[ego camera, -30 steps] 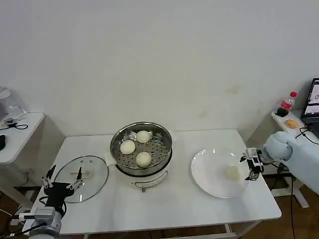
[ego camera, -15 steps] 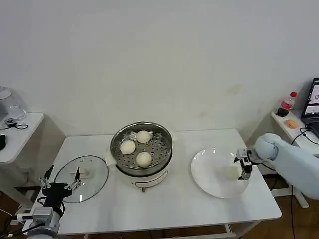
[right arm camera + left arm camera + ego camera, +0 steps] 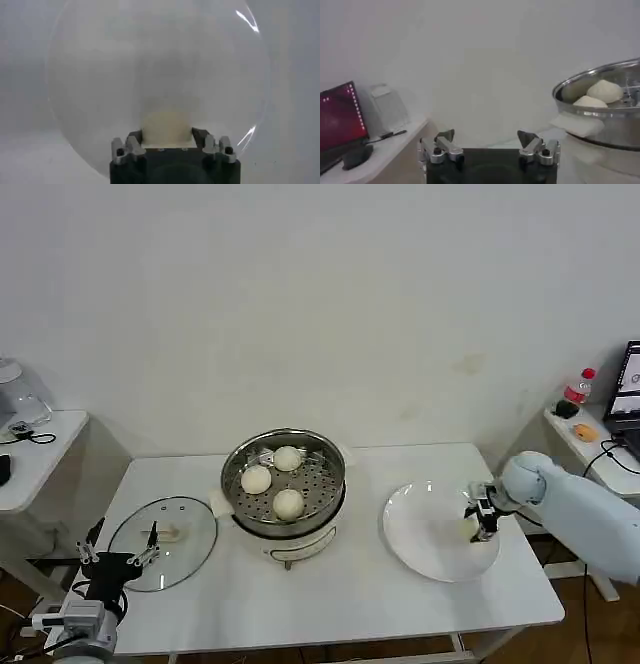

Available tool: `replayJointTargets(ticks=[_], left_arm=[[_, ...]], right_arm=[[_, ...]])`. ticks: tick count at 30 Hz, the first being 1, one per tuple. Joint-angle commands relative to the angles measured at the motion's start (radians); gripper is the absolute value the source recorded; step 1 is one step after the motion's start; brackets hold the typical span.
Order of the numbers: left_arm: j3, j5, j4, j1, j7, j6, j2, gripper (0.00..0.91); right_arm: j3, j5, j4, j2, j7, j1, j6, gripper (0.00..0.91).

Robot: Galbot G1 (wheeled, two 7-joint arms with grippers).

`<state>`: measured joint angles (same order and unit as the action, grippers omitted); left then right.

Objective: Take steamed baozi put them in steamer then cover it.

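A white desk (image 3: 340, 584) is seen from above against a pale wall. A side table (image 3: 30, 454) stands past the desk's left edge, and another with a red-capped bottle (image 3: 578, 387) past the right edge. Nothing is seen lying between the plate (image 3: 415, 529) and the steamer (image 3: 285, 484).

The steamer, a shiny perforated steel basket on a white base, is set at the middle of the desk, toward the far edge. Three baozi (image 3: 288, 503) are seen inside it, smooth, pale and domed, and apart from one another. The lid (image 3: 165, 542), clear glass with a metal rim and whitish handle, is laid flat near the left edge, just beside the steamer.

The white plate is placed near the right edge. A fourth bun (image 3: 466, 528) is seen on its right part. The right gripper (image 3: 484, 522) is lowered over the plate, its jaws spread around the bun; in the right wrist view the bun (image 3: 166, 127) is framed between the fingertips (image 3: 134, 137), and contact cannot be told.

The left gripper (image 3: 118, 558) is held at the near left corner, just short of the lid, jaws spread wide and empty.
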<state>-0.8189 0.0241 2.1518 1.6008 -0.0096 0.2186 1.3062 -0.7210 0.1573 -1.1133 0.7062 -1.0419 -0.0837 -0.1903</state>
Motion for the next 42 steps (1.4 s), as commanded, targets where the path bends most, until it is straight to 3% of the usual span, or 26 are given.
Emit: replayJointTargets(ticks=[1,9,18,24,34,39,42], left_arm=[[-0.001,0.003,0.001,-0.001,0.000,0.001,-0.003,0.907],[0.002,0.002,-0.007,-0.012,-0.001,0.002,-0.006,0.907],[-0.014,0.009,-0.011,-0.028,0.000,0.005,-0.034,0.907],[-0.023,0.012,-0.013,-0.029,0.000,0.003,-0.039,0.907],[-0.034,0.009,-0.005,-0.024,0.000,0.001,-0.035,0.907],[-0.035,0.008,0.002,-0.019,-0.001,0.000,-0.026,0.907],[-0.036,0.008,0.007,-0.017,-0.001,0.000,-0.022,0.907]], right_arm=[[-0.033,-0.045,-0.058,-0.034,-0.039,0.096,-0.011,0.655],[-0.154,-0.165,-0.107,-0.035,-0.038,0.366,-0.039,0.655],[-0.370,-0.385,-0.145,0.147,0.009,0.712,-0.121,0.665],[-0.417,-0.522,-0.162,0.295,0.081,0.734,-0.215,0.675],[-0.419,-0.643,-0.063,0.557,0.182,0.659,-0.307,0.675],[-0.414,-0.689,-0.024,0.622,0.226,0.601,-0.361,0.675],[-0.413,-0.678,0.001,0.637,0.227,0.565,-0.373,0.675]])
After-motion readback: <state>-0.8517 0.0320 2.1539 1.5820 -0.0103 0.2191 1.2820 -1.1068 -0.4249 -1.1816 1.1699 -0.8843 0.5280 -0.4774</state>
